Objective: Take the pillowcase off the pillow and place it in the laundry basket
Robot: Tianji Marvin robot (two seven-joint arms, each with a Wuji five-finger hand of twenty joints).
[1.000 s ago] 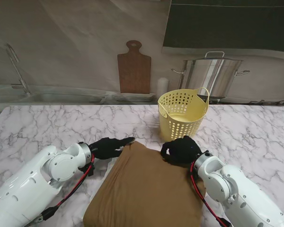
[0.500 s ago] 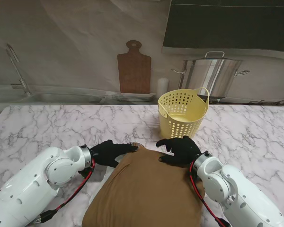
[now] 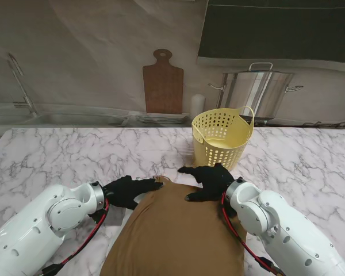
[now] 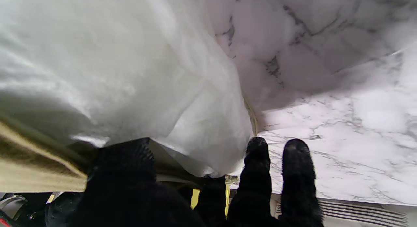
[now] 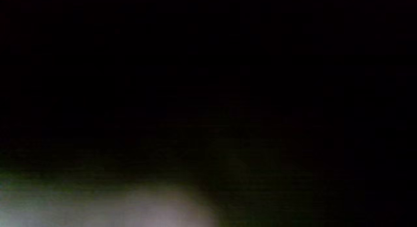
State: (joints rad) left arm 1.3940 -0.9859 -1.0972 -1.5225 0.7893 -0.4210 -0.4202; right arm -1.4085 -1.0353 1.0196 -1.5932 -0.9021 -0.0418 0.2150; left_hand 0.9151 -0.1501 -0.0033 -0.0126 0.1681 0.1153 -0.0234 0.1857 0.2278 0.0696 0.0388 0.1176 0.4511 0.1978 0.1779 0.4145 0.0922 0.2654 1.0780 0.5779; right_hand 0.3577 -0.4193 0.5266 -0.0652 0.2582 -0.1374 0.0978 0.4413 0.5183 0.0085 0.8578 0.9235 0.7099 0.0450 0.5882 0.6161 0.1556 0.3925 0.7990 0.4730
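Observation:
The pillow in its brown pillowcase lies on the marble table close to me. My left hand is at the far left edge of the pillowcase, fingers stretched towards its middle. In the left wrist view the white pillow shows bare beside the tan pillowcase hem. The thumb touches that hem and two fingers point straight out over the table. My right hand lies palm down on the far right corner, fingers spread. The yellow laundry basket stands just beyond it.
A steel stockpot and a wooden cutting board stand against the back wall, with a sink tap at the far left. The right wrist view is almost black, pressed against the fabric.
My right hand has gone from half-curled to spread fingers and slid left along the pillow's far edge. My left hand has drawn a little nearer to me, and the far edge has bunched inward.

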